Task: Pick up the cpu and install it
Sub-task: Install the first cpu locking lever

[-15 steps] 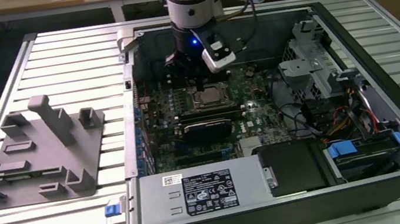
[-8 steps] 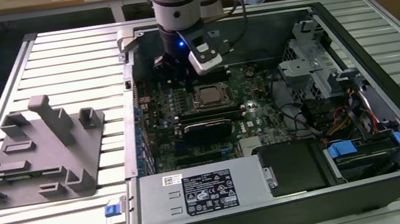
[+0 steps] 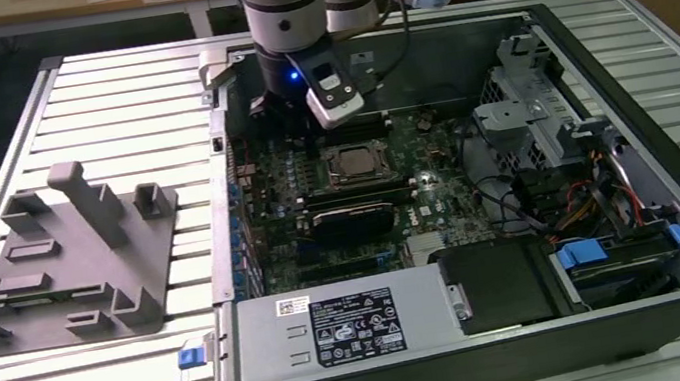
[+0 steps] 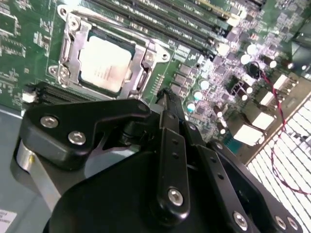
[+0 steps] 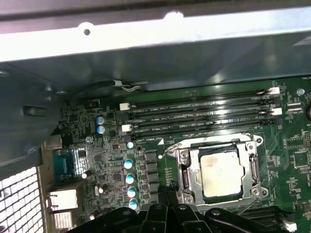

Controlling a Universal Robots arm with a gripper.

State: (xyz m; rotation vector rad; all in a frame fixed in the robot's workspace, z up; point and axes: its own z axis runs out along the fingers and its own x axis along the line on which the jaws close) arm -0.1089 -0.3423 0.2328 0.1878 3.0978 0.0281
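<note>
cpu (image 5: 219,174) sits flat in the socket (image 5: 183,170) on the motherboard (image 5: 291,145), claw (image 5: 164,194) hovering just beside it, fingers together; best confirm chip lies square, corners matched, before any pressing.

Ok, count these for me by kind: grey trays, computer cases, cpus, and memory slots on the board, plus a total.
grey tray: 1
computer case: 1
cpu: 1
memory slots: 8
Total: 11

Workshop-like lab: slatted metal bench (image 3: 99,115), opened computer case (image 3: 475,372), wooden desks (image 3: 43,7) behind.
</note>
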